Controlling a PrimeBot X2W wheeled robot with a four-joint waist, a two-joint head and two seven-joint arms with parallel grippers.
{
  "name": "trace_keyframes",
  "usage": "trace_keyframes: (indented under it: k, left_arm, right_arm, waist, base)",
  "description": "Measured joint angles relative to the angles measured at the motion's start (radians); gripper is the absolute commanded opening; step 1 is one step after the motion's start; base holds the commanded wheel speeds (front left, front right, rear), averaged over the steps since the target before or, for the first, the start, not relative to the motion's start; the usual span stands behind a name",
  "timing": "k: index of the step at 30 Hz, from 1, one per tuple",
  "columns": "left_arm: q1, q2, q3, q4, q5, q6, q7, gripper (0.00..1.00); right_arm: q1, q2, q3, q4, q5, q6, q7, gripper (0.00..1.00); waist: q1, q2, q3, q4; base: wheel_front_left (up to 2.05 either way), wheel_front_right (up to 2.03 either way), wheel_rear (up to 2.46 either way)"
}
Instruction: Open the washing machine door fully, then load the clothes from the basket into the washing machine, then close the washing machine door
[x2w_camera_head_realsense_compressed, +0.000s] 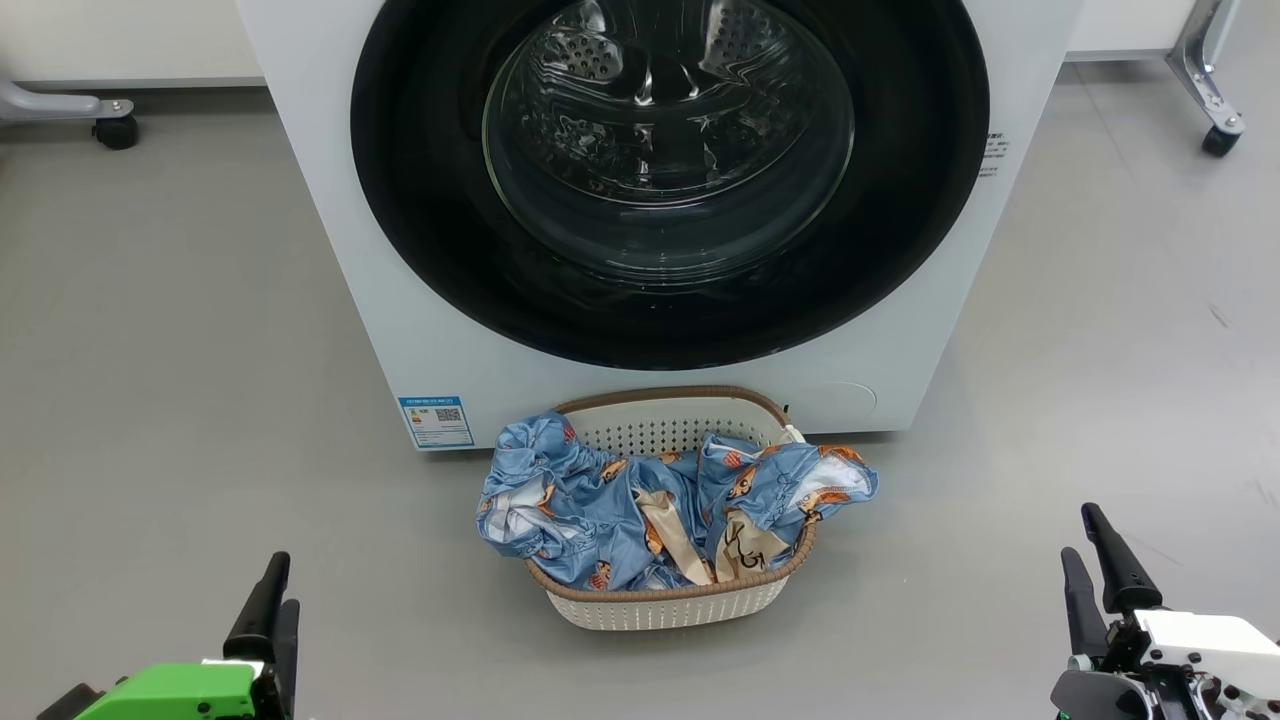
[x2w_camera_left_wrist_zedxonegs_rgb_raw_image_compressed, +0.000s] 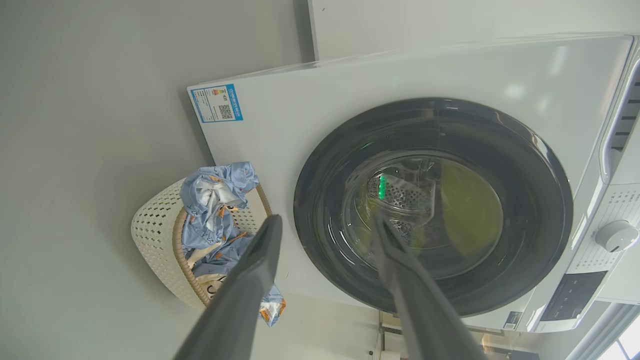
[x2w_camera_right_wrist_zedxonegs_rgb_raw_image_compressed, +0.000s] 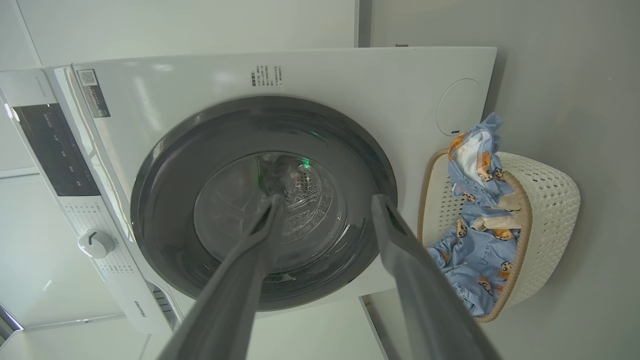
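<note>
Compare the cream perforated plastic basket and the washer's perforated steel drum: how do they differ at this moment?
The cream perforated plastic basket stands open-topped on the floor; the perforated steel drum sits shut behind the round black-rimmed glass door. The basket holds the blue cartoon-print clothes, spilling over its brown rim; the drum looks empty through the glass. Both are perforated containers.
</note>
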Motion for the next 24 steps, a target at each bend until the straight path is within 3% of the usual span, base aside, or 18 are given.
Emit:
trace_keyframes:
  k: [11,24]
  left_arm:
    - [0.002,0.000,-0.005,-0.020,0.004,0.000,-0.027,1.00]
    - [0.008,0.029,-0.028,-0.038,0.145,0.000,-0.075,1.00]
  right_arm:
    - [0.000,0.000,0.012,-0.018,-0.036,0.000,-0.028,1.00]
    - [0.000,-0.044,0.059,-0.050,-0.242,0.000,-0.069,1.00]
  waist:
    - [0.0000,0.0000,0.001,0.005]
    - [0.0000,0.0000,-0.004,0.012]
  base:
    - [0.00,0.00,0.00]
    - [0.00,0.00,0.00]
